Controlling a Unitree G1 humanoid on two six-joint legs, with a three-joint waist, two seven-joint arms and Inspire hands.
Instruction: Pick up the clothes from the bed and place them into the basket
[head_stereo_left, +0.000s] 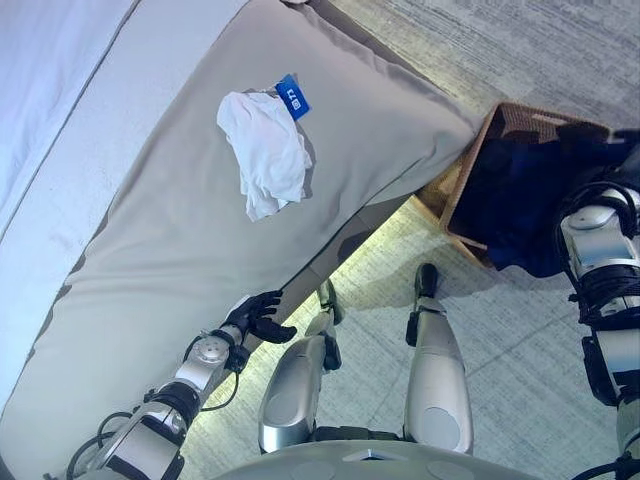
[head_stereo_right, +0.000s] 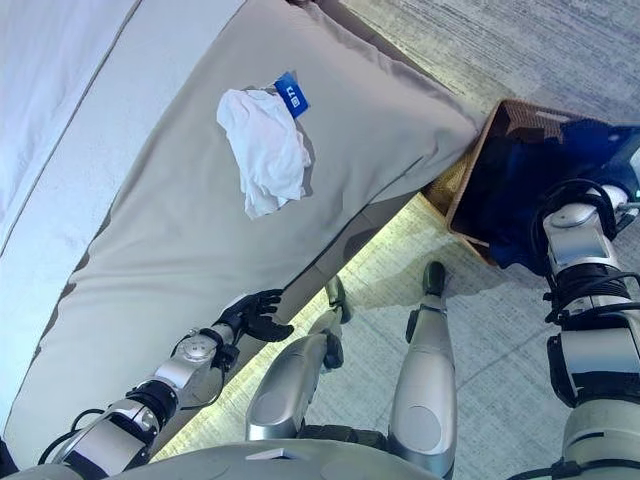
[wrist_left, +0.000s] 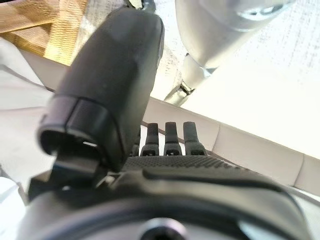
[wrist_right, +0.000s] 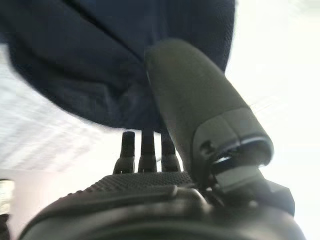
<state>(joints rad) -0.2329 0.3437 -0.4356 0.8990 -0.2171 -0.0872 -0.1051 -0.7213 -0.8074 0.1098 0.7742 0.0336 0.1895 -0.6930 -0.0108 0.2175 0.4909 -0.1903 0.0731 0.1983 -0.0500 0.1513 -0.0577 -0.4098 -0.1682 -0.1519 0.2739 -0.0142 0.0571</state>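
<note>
White garment (head_stereo_left: 264, 150) crumpled on bed (head_stereo_left: 180, 250), blue tag.

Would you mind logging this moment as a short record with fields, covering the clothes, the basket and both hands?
bed: beige cover, white garment lying on it with a blue tag at its far edge
basket: on the floor by the bed corner, dark blue clothes inside
left hand: open, empty, at the bed's near edge
right hand: at the dark blue clothes over the basket; grip unclear
</note>
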